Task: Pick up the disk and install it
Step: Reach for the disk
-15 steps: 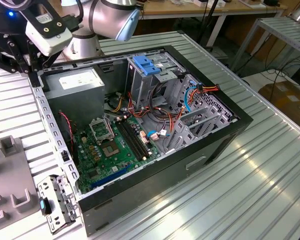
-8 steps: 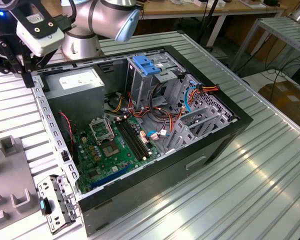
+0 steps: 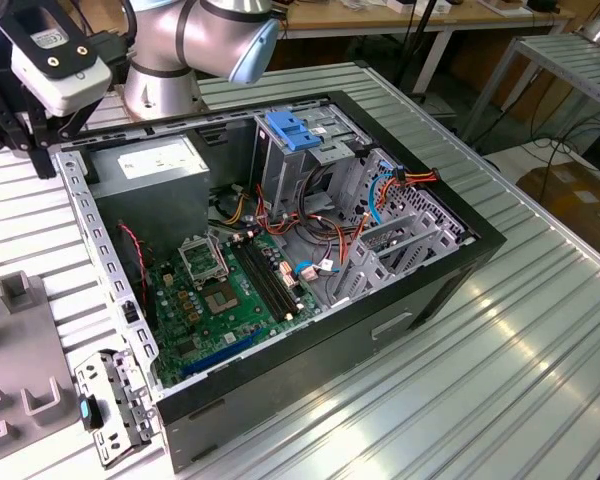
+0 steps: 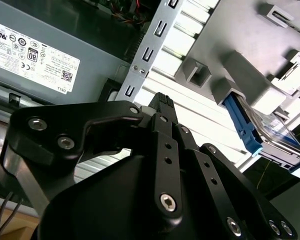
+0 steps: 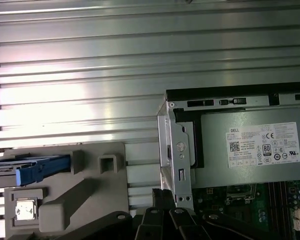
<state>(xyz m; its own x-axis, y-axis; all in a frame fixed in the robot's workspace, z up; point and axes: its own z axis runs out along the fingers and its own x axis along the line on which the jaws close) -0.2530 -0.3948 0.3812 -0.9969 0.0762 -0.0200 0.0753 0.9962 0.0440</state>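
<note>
One black hand (image 4: 161, 100) is seen closest in both wrist views. Its fingers (image 5: 162, 197) are drawn together at the tips, and nothing is held between them. It is poised above the slatted metal tabletop (image 5: 80, 75), between the corner of an open computer case (image 5: 165, 140) and a grey fixture (image 5: 90, 185) laid on the tabletop beside that case.

The disk (image 4: 272, 132) is seated in the fixture, with its blue side rail (image 4: 240, 122) turned outward. It is well apart from the hand and is touched by nothing but the fixture.

Inside the case, the grey power-supply box (image 4: 35, 60) with a white sticker is found in the corner nearest the hand. In front of it, in the exterior view, a green motherboard (image 3: 220, 300) is laid flat on the case floor. Coloured cables (image 3: 330, 230) are strung between the motherboard and a metal drive cage (image 3: 280, 170), and the cage is topped by a blue latch (image 3: 290, 130).

A small metal bracket (image 3: 110, 410) is seen lying on the tabletop at the exterior view's lower left. The arm (image 3: 195, 40) is seen behind the case, and farther back workbenches (image 3: 380, 15) are made out.
</note>
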